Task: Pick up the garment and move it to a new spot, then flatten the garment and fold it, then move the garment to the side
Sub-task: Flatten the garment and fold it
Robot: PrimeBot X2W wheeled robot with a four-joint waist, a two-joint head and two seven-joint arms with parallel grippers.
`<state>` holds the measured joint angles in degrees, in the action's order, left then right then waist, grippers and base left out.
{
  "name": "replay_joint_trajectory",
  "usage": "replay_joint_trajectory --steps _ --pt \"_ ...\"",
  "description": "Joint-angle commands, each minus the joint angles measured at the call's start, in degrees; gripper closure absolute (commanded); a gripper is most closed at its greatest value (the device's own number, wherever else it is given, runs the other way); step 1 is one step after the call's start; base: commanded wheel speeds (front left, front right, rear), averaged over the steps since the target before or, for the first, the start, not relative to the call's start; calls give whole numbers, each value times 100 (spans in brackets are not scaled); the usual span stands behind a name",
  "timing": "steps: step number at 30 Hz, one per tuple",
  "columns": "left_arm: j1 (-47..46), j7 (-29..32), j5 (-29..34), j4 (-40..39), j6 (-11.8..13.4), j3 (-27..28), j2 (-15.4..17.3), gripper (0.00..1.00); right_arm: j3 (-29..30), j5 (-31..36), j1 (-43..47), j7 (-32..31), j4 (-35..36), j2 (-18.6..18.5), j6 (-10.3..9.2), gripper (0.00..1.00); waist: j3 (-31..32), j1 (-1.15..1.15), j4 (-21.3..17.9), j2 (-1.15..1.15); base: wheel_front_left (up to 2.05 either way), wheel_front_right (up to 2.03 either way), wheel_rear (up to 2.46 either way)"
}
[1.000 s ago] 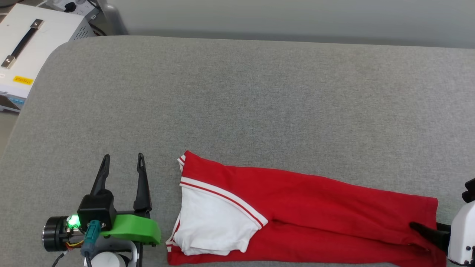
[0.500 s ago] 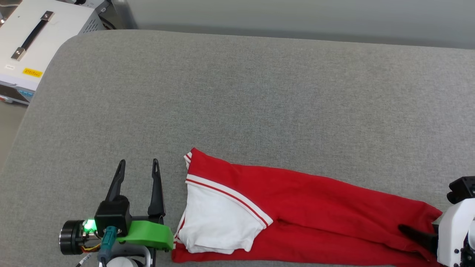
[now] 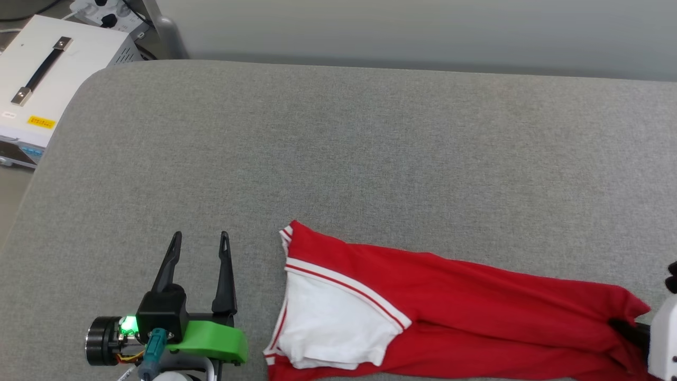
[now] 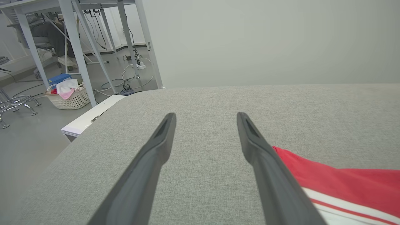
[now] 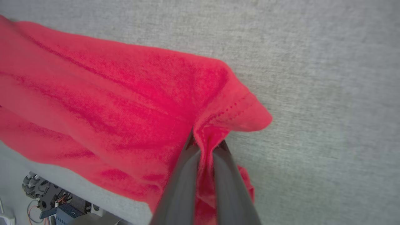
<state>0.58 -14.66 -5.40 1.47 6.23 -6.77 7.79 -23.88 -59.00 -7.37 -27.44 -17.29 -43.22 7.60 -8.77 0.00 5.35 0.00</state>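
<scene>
The garment (image 3: 465,301) is a red T-shirt with a white sleeve and red-white trim, folded into a long band along the front of the grey padded table (image 3: 338,159). My right gripper (image 5: 205,145) is shut on the garment's (image 5: 125,103) red hem corner, cloth pinched between its dark fingers; in the head view that gripper (image 3: 627,329) sits at the band's right end. My left gripper (image 3: 200,237) stands open over bare table, just left of the sleeve end. Between its fingers (image 4: 206,116) there is nothing, and the garment's (image 4: 343,181) red edge lies to its right.
A white equipment box (image 3: 37,90) with a black handle stands off the table's far left corner. Beyond the table's left end are metal table legs (image 4: 78,53), cables and a basket (image 4: 67,97) on the floor. A pale wall runs behind the table.
My right gripper has shut on the hem corner and the cloth there has bunched. The head camera has shifted, so the whole scene sits a little lower and to the right. The left gripper stays open.
</scene>
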Motion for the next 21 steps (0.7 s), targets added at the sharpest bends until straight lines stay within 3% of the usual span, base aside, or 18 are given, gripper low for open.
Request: replay_joint_trajectory --steps 1,9,13,21 --pt "104 -34 77 14 -56 28 -52 0 136 86 -121 57 -175 -166 -11 100 28 0 -18 0 0 0 0" --pt "140 -34 236 88 -217 66 -153 0 548 352 -263 82 -1001 -502 -11 100 128 0 -21 0 0 0 0" --pt "193 -34 289 131 -274 69 -183 0 656 364 -270 64 -1178 -477 -11 100 209 0 -39 0 0 0 0" --pt "312 -34 346 178 -329 98 -225 0 768 -199 58 -131 -225 -406 -11 100 363 0 -128 0 0 0 0"
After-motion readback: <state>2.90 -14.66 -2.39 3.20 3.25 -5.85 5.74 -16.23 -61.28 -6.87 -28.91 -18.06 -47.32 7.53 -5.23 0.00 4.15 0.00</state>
